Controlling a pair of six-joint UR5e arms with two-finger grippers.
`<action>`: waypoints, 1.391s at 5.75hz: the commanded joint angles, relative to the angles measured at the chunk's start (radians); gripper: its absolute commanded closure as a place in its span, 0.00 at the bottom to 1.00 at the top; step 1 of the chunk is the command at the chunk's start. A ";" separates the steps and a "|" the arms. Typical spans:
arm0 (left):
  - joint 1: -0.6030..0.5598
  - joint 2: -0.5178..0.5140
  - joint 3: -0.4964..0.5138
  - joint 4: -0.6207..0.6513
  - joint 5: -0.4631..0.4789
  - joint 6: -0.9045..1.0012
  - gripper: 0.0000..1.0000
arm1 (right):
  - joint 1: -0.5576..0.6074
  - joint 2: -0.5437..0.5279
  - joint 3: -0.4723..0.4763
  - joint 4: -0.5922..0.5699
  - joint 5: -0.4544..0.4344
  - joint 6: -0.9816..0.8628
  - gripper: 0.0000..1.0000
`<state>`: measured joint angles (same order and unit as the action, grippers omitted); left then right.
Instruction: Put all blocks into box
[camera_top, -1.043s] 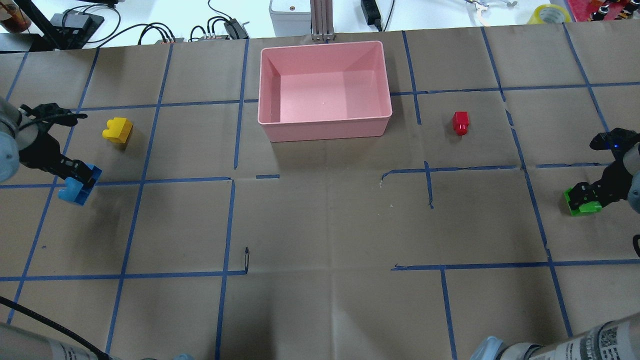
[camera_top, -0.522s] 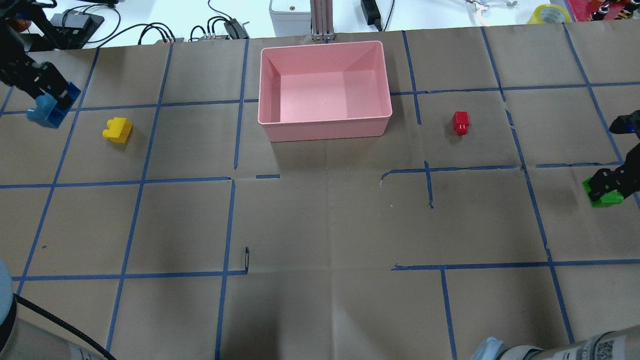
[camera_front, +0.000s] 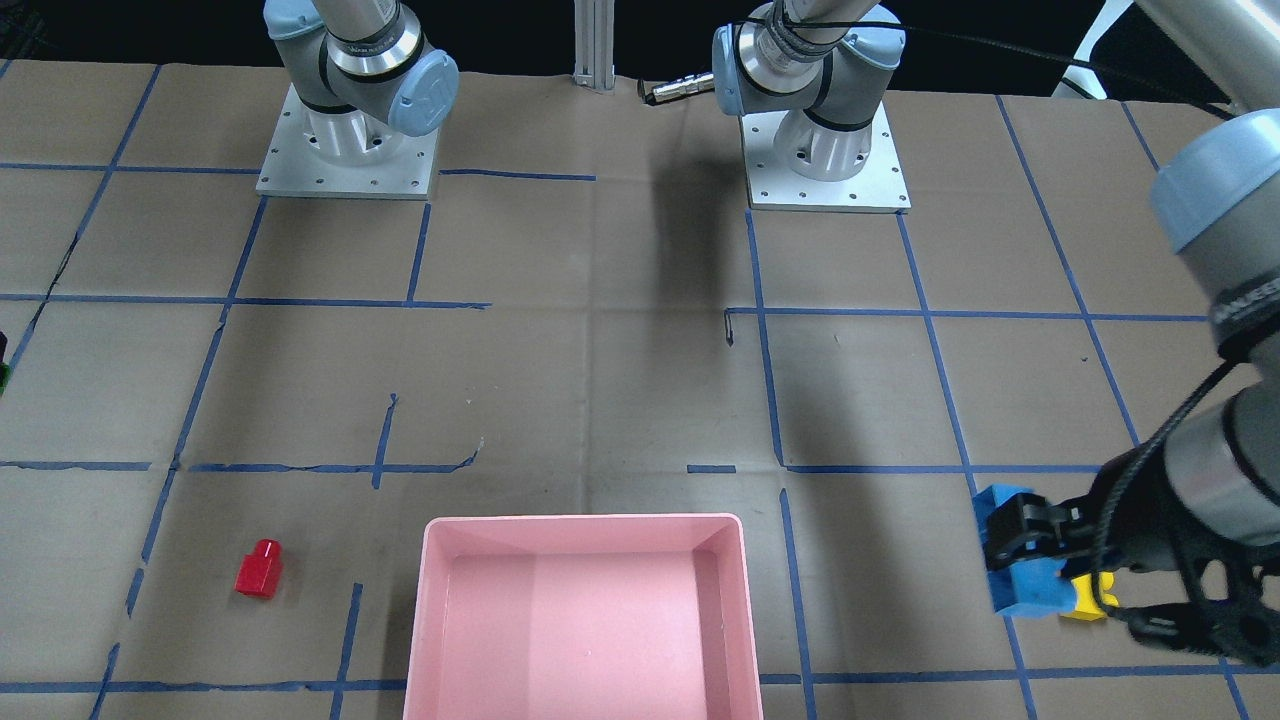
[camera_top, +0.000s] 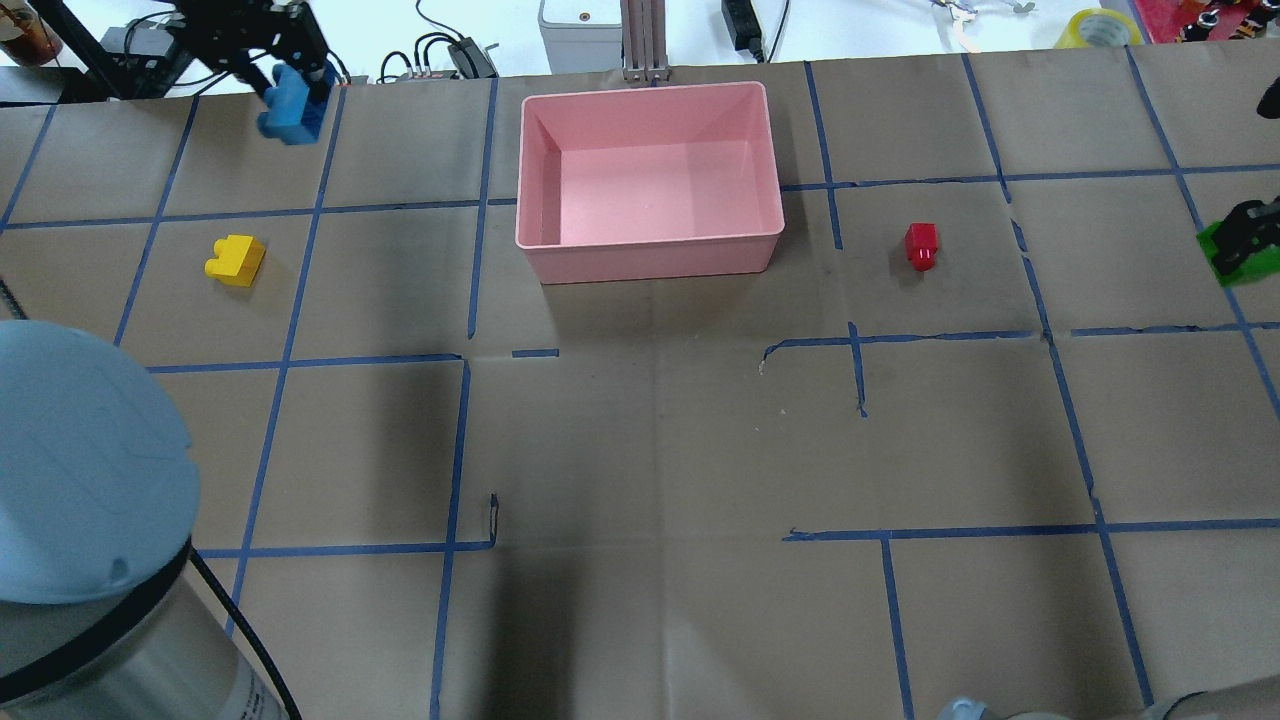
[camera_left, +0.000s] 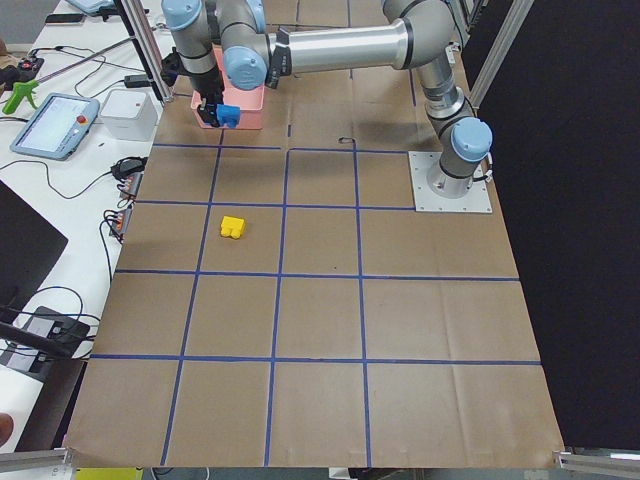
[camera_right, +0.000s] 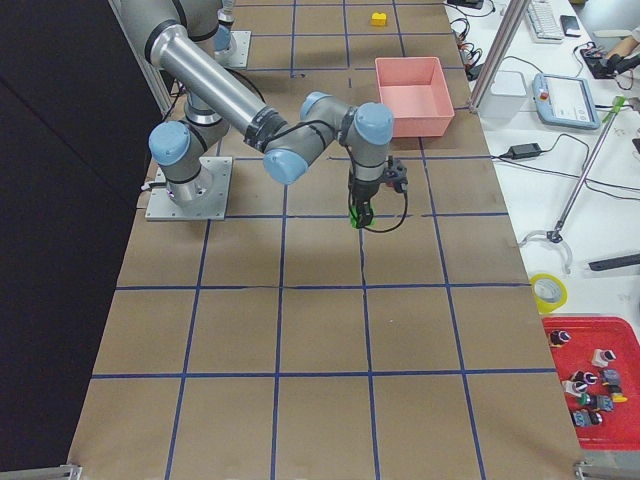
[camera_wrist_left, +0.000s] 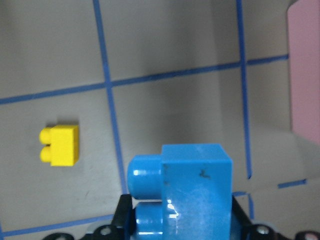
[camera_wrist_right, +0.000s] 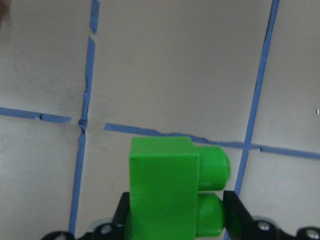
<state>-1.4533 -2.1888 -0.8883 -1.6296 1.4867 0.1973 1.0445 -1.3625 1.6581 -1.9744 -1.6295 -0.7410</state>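
blue block (camera_top: 290, 115) clamped in left pincer (camera_top: 296, 84)

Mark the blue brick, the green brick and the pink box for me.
blue brick (camera_top: 290, 115): overhead exterior view, its front face.
green brick (camera_wrist_right: 162, 185): right wrist-mounted view, its flat face.
pink box (camera_top: 655, 260): overhead exterior view, near outer wall.

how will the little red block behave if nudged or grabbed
The red block looks like hard moulded plastic, so it is probably stiff and light. It seems to lie on a flat face, so it should slide on the paper rather than roll. Being tiny, it may twist under off-centre jaws.
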 joint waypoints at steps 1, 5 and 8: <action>-0.204 -0.136 0.142 0.007 -0.005 -0.312 0.76 | 0.200 0.014 -0.121 -0.009 0.180 0.014 0.97; -0.300 -0.318 0.120 0.188 0.015 -0.434 0.53 | 0.365 0.095 -0.130 -0.009 0.432 0.213 0.97; -0.285 -0.220 0.117 0.140 0.014 -0.423 0.00 | 0.468 0.100 -0.187 -0.015 0.487 0.444 0.96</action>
<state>-1.7484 -2.4621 -0.7690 -1.4629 1.5013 -0.2323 1.4724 -1.2659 1.4941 -1.9878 -1.1521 -0.3824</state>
